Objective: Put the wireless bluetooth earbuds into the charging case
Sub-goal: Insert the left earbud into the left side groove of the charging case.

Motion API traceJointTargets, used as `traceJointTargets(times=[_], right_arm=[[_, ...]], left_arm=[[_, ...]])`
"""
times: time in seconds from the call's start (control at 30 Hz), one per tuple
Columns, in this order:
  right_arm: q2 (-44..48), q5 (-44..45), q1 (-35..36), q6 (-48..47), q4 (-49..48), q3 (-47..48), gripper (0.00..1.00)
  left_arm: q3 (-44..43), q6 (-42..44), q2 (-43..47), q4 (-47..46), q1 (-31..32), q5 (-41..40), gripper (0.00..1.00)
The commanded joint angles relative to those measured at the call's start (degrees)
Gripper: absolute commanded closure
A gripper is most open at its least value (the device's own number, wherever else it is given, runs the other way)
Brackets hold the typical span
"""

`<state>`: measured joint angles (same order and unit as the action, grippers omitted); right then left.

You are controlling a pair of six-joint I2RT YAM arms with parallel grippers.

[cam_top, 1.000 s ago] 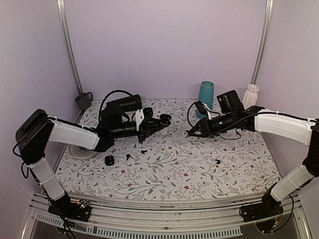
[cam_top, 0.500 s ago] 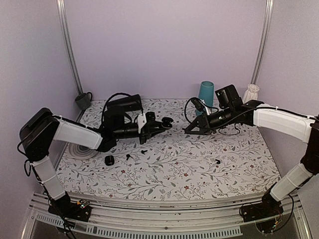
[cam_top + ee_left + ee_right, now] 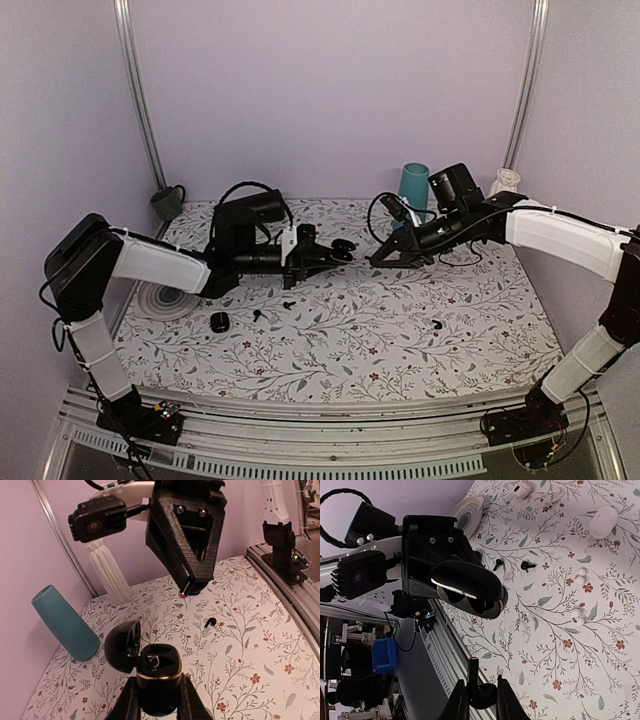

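My left gripper (image 3: pixel 159 702) is shut on a black charging case (image 3: pixel 157 672) with a gold band. The case is held above the table with its lid (image 3: pixel 122 645) swung open to the left. My right gripper (image 3: pixel 480 696) is shut on a black earbud (image 3: pixel 472 675), whose stem sticks out past the fingertips. In the top view the left gripper (image 3: pixel 325 250) and the right gripper (image 3: pixel 380 260) face each other over the back middle of the table, a short gap apart. Another black earbud (image 3: pixel 210 622) lies loose on the cloth.
Two black earbuds (image 3: pixel 288 303) (image 3: pixel 260 315) and a black round piece (image 3: pixel 219 321) lie front left. A white case (image 3: pixel 603 521) and white earbuds (image 3: pixel 579 575) (image 3: pixel 577 615) lie on the flowered cloth. A teal cup (image 3: pixel 412 190), white vase (image 3: pixel 505 185), grey plate (image 3: pixel 155 300) and dark mug (image 3: pixel 168 202) stand around the edges.
The two arms have closed in on each other: the left gripper carried the case to the right, and the right gripper carried the earbud to the left and slightly back.
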<state>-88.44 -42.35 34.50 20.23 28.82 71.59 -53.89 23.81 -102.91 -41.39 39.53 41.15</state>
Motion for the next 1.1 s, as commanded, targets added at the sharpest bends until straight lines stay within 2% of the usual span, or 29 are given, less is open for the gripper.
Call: traceJointTargets(times=[0.0, 1.07], right_arm=[[-0.72, 1.17, 0.74, -3.1, 4.36, 3.57, 0.85], [-8.61, 2.27, 4.14, -5.28, 10.72, 12.2, 0.85]], left_arm=[[-2.17, 0.48, -1.14, 3.09, -0.7, 2.45, 1.0], [-4.91, 6.42, -2.3, 10.62, 3.32, -0.69, 1.0]])
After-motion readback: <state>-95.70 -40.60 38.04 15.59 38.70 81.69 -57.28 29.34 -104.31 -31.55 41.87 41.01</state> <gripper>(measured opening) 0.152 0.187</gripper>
